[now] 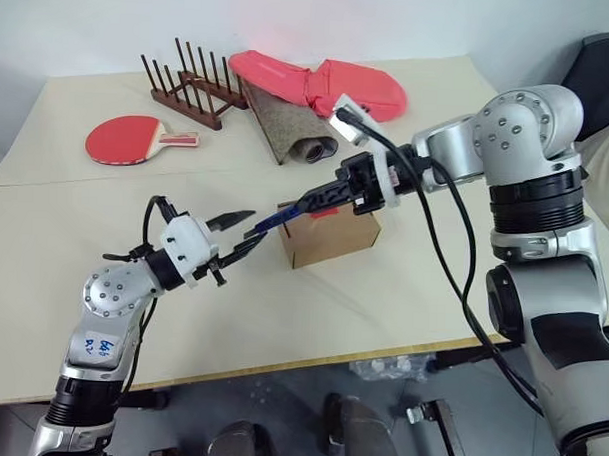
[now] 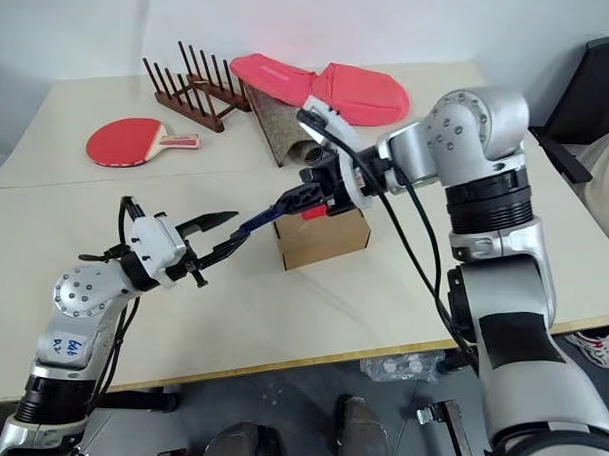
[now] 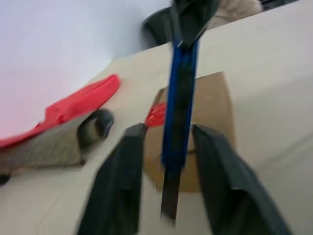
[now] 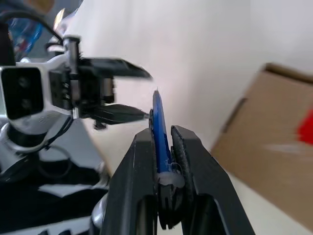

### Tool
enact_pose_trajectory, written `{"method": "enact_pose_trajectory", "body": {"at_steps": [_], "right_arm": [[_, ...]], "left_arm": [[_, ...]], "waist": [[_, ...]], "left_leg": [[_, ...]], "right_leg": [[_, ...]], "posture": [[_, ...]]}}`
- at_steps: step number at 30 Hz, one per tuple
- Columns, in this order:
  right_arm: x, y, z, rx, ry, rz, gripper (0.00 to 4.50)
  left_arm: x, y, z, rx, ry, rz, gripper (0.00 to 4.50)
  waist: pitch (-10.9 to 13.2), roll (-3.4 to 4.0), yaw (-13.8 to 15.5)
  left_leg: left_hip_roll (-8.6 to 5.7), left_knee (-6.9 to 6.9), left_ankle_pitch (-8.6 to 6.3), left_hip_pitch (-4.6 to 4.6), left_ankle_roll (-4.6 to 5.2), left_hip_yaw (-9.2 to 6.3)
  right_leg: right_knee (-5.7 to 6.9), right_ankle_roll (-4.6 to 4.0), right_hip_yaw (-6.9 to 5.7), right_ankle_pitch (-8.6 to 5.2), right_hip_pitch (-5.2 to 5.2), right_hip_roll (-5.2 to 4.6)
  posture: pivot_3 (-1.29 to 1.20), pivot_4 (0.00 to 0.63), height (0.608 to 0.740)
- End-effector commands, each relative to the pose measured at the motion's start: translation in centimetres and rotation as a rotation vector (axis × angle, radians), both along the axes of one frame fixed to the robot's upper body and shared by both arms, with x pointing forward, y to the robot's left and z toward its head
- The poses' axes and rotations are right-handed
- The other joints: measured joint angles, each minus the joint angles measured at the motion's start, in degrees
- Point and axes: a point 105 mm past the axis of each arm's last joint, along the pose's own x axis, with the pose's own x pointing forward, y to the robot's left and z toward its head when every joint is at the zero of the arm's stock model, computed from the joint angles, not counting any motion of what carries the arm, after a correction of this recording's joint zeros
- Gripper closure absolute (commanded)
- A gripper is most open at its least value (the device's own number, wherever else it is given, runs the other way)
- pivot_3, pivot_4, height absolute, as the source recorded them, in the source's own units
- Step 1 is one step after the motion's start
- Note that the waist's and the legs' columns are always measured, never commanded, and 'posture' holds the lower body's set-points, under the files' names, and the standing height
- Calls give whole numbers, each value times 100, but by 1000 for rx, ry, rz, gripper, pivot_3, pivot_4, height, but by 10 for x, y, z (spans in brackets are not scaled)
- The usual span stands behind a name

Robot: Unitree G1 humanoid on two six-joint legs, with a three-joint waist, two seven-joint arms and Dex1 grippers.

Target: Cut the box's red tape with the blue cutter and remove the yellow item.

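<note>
Here's the small brown cardboard box [image 1: 327, 236], sitting flat near the middle of the pale wooden table [image 1: 402, 301], with a bright red square of tape [image 1: 323, 212] stuck on its top flap edge. Above it and just to its left hangs the slim dark-blue pen-like cutter [image 1: 275, 220], stretched almost level in the air between the two arms.

The right gripper [image 4: 165, 147] reaches in from the right, angled down and leftward over the box, and its two black fingers are clamped tight on one end of the blue cutter. The left gripper [image 1: 239, 234] comes up from the lower left, pointing forward and to the right, slightly raised. Its fingers [image 3: 122, 176] are spread apart, one on each side of the cutter's free end, with a visible gap on both sides in the left wrist view — released, not squeezing.

The count: one box, one red tape patch, one cutter, two grippers. At the back of the table, well apart from the box, there's one red table-tennis paddle [image 1: 127, 140], one dark wooden peg rack [image 1: 190, 82], one rolled grey felt mat [image 1: 288, 132] and one red fabric piece [image 1: 320, 83] just behind it.
</note>
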Motion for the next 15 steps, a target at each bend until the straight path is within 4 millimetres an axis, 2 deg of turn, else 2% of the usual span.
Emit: {"method": "enact_pose_trajectory", "body": {"at_steps": [1, 6, 12, 15], "right_arm": [[-1, 1, 23, 42, -85, 7, 4339], [4, -3, 26, 44, -111, -16, 4339], [13, -13, 31, 46, -154, -64, 4339], [19, -21, 36, 49, -187, -100, 4339]], "left_arm": [[0, 5, 14, -26, -32, 7, 1560], [0, 13, 20, -60, -22, 28, 96], [-4, 40, 31, -157, 45, 86, 0], [-15, 45, 23, -184, 163, 68, 0]], "waist": [[0, 0, -4], [0, 0, -2], [0, 0, -7], [0, 0, -7]], "left_leg": [[0, 0, 0, 0, 0, 0], [0, 2, 0, 0, 0, 0], [1, 3, 0, 0, 0, 0], [1, 3, 0, 0, -1, 0]], "right_leg": [[1, 0, 0, 0, 0, 0], [3, 0, 0, 0, 0, 1], [5, 0, 1, 0, -1, 1], [5, -1, 3, 0, -1, 1]], "posture": [[0, 150, 740], [0, 150, 740], [0, 150, 740], [0, 150, 740]]}}
